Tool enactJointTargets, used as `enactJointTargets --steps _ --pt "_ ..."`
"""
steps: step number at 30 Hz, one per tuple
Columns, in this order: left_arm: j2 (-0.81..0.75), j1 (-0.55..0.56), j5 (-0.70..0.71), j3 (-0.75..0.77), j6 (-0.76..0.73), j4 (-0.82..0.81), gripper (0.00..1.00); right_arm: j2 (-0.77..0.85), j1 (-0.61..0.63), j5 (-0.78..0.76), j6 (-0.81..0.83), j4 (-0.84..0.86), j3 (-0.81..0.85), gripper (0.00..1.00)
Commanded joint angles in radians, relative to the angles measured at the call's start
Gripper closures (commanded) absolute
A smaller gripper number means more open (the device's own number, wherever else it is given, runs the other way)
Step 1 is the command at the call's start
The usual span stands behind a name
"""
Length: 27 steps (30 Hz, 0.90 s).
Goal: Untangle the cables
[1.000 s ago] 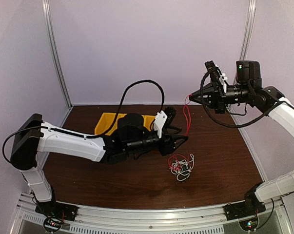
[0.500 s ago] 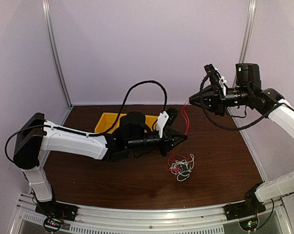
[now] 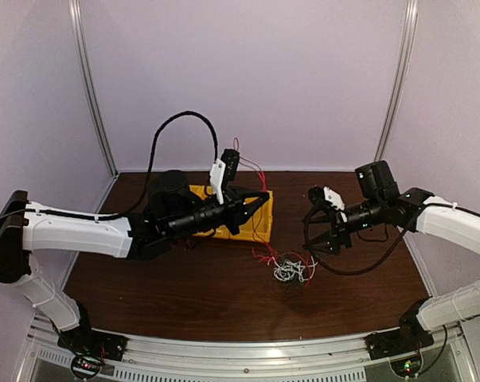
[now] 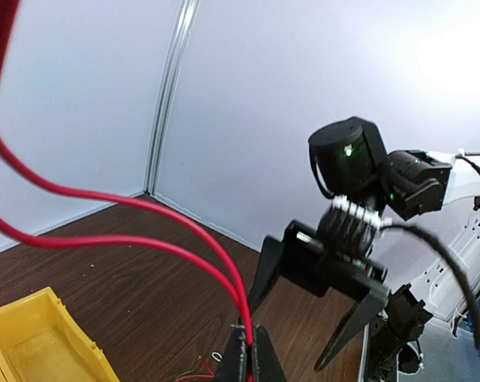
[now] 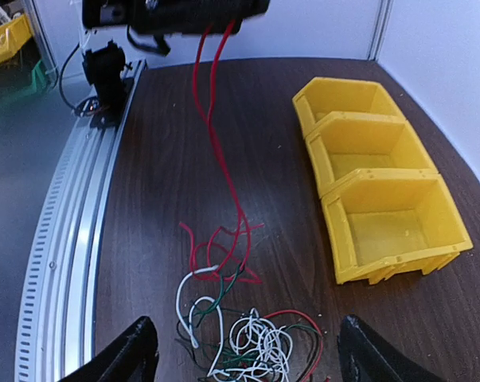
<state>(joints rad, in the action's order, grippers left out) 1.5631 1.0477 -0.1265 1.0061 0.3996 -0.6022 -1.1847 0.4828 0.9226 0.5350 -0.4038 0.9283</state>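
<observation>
My left gripper (image 3: 263,198) (image 4: 250,341) is shut on the red cable (image 3: 255,166) (image 4: 144,212) and holds it in the air in front of the yellow bin (image 3: 263,224). From the shut fingertips the red cable (image 5: 216,151) hangs to the table and joins the tangled cables (image 3: 291,270) (image 5: 255,338), a heap of white, red and dark green wire. My right gripper (image 3: 318,231) (image 5: 251,358) is open, well above the right side of that heap, with nothing between its fingers.
The yellow bin (image 5: 383,191) has three compartments and stands on the brown table behind and left of the heap. An aluminium rail (image 5: 64,239) runs along the near table edge. Pale walls with metal posts (image 3: 92,87) close in the back.
The right gripper let go of the red cable, opened and dropped down toward the heap. The left gripper shut on the red cable and swung up and left in front of the bin.
</observation>
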Motion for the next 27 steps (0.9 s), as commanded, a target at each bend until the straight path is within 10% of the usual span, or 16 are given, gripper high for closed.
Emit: enactJointTargets --steps 1,15,18,21,27 --pt "-0.052 0.002 0.108 -0.094 0.093 -0.081 1.0 -0.059 0.107 -0.185 0.183 0.004 -0.075 0.2" --pt "-0.157 0.001 0.242 -0.252 0.16 -0.154 1.0 -0.375 0.311 -0.285 0.111 0.14 -0.004 0.02" --pt "-0.192 0.001 0.273 -0.261 0.148 -0.14 1.0 -0.447 0.324 -0.322 0.073 0.166 0.014 0.29" --pt "-0.255 -0.002 0.313 -0.24 0.101 -0.069 1.0 -0.492 0.323 -0.333 0.069 0.15 0.021 0.98" --pt "-0.405 -0.085 0.399 -0.037 -0.089 0.263 1.0 -0.457 0.32 -0.372 0.092 0.141 -0.049 1.0"
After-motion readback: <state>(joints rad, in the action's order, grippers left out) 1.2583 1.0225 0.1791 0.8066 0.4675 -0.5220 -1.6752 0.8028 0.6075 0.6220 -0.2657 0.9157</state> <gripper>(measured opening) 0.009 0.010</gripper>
